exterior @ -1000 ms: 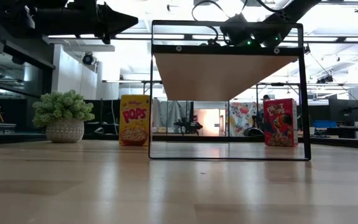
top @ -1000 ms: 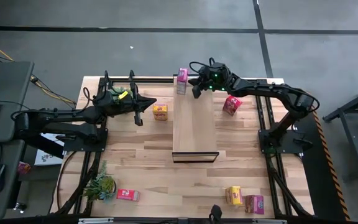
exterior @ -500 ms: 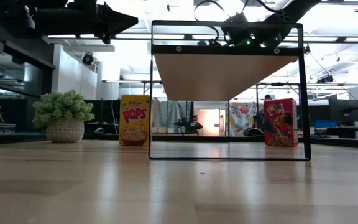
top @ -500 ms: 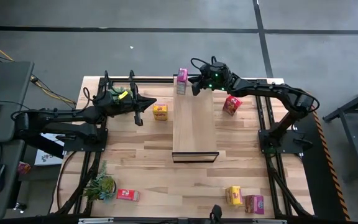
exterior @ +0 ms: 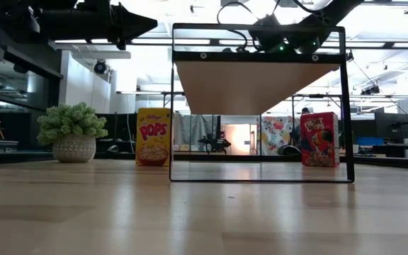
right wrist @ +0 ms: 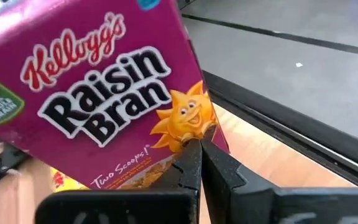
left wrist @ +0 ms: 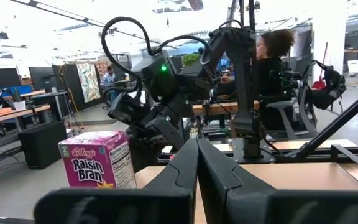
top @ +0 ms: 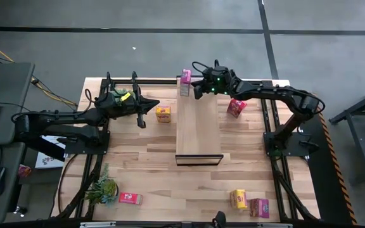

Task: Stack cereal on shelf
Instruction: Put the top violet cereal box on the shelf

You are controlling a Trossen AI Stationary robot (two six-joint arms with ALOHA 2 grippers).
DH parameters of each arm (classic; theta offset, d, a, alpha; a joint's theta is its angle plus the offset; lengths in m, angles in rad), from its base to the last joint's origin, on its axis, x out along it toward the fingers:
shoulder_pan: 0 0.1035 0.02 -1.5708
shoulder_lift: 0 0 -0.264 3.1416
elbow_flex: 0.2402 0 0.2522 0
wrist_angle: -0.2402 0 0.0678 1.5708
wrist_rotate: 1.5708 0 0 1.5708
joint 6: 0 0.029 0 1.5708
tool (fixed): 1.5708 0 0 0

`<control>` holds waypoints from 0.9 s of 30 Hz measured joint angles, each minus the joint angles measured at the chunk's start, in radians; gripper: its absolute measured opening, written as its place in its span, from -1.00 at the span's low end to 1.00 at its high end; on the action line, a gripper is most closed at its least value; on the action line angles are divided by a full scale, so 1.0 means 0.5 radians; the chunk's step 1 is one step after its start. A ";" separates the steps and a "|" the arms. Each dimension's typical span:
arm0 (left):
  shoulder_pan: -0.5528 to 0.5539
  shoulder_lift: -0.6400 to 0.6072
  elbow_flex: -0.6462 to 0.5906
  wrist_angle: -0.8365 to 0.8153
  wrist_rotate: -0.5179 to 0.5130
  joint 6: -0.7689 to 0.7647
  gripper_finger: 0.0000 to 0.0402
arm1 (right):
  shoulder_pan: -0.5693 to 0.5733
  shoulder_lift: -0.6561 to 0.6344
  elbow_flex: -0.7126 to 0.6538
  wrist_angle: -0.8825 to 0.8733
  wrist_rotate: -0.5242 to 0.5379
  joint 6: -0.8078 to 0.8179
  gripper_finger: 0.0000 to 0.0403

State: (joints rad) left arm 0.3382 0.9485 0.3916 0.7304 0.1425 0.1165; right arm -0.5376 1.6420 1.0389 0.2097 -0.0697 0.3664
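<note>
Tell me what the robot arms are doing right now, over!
Right gripper shut, tips against purple cardboard Raisin Bran box at long light-wood shelf's far end. Left gripper shut, waiting beside yellow cardboard cereal box. Nothing blocking shelf top.

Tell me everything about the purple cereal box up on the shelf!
The purple box is a small cardboard Raisin Bran box, magenta with white and black lettering and a smiling sun. It stands upright at the far left corner of the light-wood shelf. The right gripper is right beside it, jaws shut, their tips against its lower front edge in the wrist view. Whether they press it cannot be told.
</note>
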 joint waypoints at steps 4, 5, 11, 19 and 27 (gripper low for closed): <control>0.000 0.000 0.000 0.000 0.000 0.000 -1.00 | 0.010 0.012 0.000 0.012 0.030 -0.003 -0.99; 0.000 0.000 0.000 0.000 0.000 0.000 -1.00 | 0.010 0.012 0.000 0.026 0.034 -0.009 -0.99; 0.000 0.001 0.001 0.000 0.000 0.001 -1.00 | 0.009 0.017 0.000 0.113 0.053 0.038 -0.99; 0.000 0.001 0.001 0.000 0.000 0.001 -1.00 | 0.013 0.151 0.000 0.231 0.012 0.111 -0.99; 0.000 0.001 0.001 -0.001 0.000 0.001 -1.00 | -0.014 0.131 0.000 0.236 -0.025 0.083 -0.99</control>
State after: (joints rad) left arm 0.3382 0.9489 0.3920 0.7300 0.1425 0.1169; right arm -0.5446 1.7074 1.0389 0.3278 -0.0824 0.4078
